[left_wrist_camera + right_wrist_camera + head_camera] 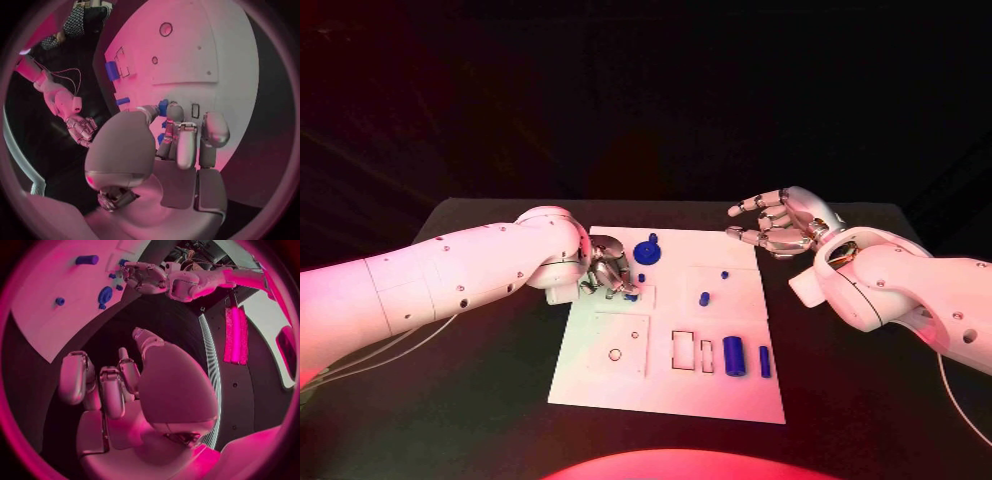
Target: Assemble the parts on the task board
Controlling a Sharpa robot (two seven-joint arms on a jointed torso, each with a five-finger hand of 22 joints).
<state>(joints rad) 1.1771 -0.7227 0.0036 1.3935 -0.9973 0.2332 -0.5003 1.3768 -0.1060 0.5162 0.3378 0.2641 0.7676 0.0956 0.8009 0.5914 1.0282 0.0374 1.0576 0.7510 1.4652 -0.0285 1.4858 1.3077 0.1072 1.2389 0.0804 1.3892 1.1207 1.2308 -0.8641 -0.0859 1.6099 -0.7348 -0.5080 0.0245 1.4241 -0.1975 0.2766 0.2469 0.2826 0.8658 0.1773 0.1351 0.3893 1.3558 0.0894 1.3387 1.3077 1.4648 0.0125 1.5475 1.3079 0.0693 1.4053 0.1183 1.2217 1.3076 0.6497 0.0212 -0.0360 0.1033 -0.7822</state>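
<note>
**Operator:** Two hands are in view. Report the left hand (609,272) first.

**Technician:** It rests over the left edge of the task board (661,385), about a third of the way down from the far edge. Its fingers (186,145) are curled downward above the board surface. A small blue part (163,107) shows at the fingertips in the left wrist view. I cannot tell whether the hand actually holds it or only touches it.

**Operator:** Right hand (783,222)?

**Technician:** It hovers off the board, beyond the far right corner, above the black table (459,420). Its fingers are apart and partly bent, with nothing in them.

**Operator:** Position of the task board?

**Technician:** It lies flat at mid-table, with its long axis running away from the robot and its near end almost square to the robot.

**Operator:** Orientation of the loose parts?

**Technician:** A thick blue cylinder (734,356) lies near the right front of the board, its long axis along the board's length. A thinner blue pin (764,361) lies just beside it, parallel, nearer the right edge. A round blue disc with a stub (648,250) sits near the far edge, just beside the left hand, the stub pointing away from the robot. A short blue peg (704,298) sits at mid-board, and a smaller blue stud (724,273) lies beyond it.
</note>
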